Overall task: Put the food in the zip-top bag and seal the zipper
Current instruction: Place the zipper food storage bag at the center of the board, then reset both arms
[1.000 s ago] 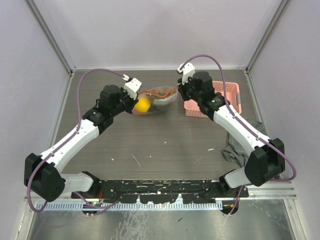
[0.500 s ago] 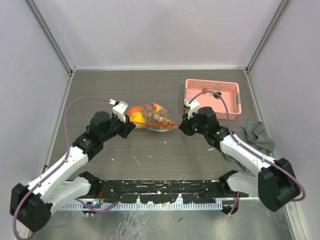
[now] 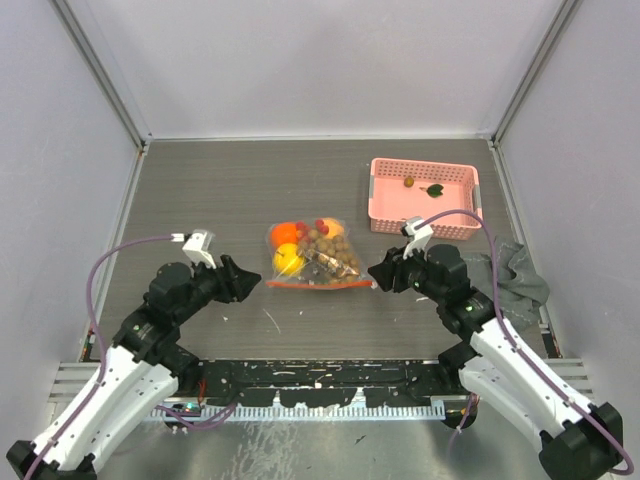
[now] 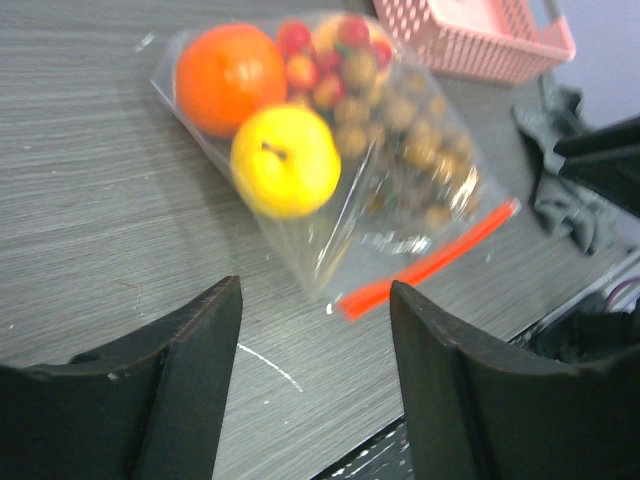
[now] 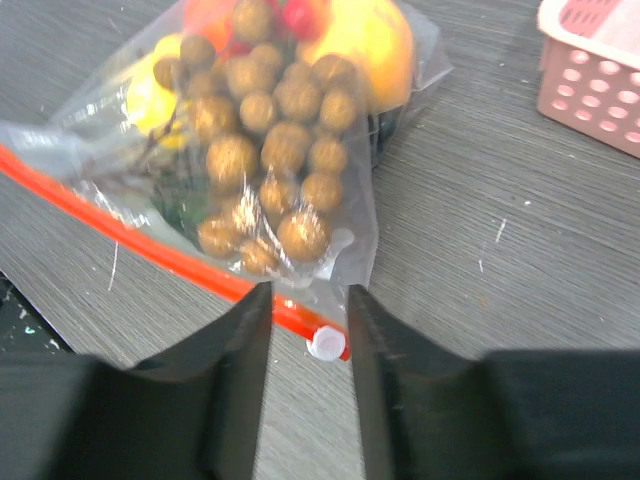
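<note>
On the table [image 3: 200, 200], dead centre, we see the zip-top bag [image 3: 312, 262] with its near edge still dropping, yellow fruit [image 3: 288, 260], orange fruit [image 3: 285, 233] and brown balls [image 3: 335, 252] inside, its zipper [image 3: 320, 285] along the 6 o'clock edge. Our left gripper [image 3: 250, 277] at the bag's 8 o'clock and right gripper [image 3: 375, 275] at 4 o'clock both stand parted, empty.

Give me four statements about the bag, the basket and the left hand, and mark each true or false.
1. The yellow fruit lies inside the zip-top bag. True.
2. The left hand grips the bag. False: it is open and holds nothing.
3. The pink basket holds nothing. False: a small brown item and a small green item lie in it.
4. The zipper runs along the bag's edge nearest the arms. True.
</note>
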Available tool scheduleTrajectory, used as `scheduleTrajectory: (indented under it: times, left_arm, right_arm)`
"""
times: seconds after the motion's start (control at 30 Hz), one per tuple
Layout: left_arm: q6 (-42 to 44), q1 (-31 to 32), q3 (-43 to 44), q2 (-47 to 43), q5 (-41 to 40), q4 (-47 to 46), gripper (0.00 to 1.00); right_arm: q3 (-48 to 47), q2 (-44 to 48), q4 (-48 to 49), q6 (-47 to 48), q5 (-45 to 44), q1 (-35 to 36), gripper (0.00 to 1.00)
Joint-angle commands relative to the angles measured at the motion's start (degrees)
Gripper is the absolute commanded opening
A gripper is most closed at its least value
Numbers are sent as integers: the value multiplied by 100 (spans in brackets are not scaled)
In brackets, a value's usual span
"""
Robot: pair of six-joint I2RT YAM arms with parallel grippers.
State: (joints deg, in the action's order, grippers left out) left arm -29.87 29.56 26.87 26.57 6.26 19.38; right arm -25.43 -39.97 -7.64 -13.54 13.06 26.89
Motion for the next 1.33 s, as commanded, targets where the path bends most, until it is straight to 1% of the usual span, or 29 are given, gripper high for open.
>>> scheduleTrajectory:
  times: [0.0, 0.07, 0.2, 0.3, 0.43, 0.57, 0.63, 0.73, 1.3]
  left_arm:
    - [-335, -29, 663, -784, -916, 990, 70]
    - [-297, -29, 865, -1181, -1300, 1392, 82]
    - [-136, -25, 1292, -1810, -2018, 2099, 98]
    - [-38, -29, 1362, -2213, -2301, 2234, 98]
    - [-78, -29, 1258, -2657, -2533, 2277, 98]
    - [-139, -29, 1224, -2545, -2591, 2446, 98]
    - [-241, -29, 1039, -2650, -2610, 2469, 98]
    - [-267, -29, 1027, -2568, -2600, 2449, 98]
    - [-239, -28, 922, -2644, -2614, 2378, 98]
  right_arm:
    - [-662, 676, -700, -127, -837, -17, 56]
    - [-892, 966, -1065, -139, -1266, -13, 64]
    - [-1246, 1666, -1649, -166, -2276, -19, 84]
    - [-1346, 2199, -1898, -171, -3028, -17, 99]
    - [-1351, 2781, -2209, -355, -3944, -18, 100]
    - [-1343, 3182, -2374, -554, -4436, -18, 100]
    - [-1327, 3326, -2343, -555, -4440, -17, 100]
    - [-1250, 3456, -2315, -610, -4468, -15, 100]
    - [-1396, 3309, -2463, -474, -4385, -13, 100]
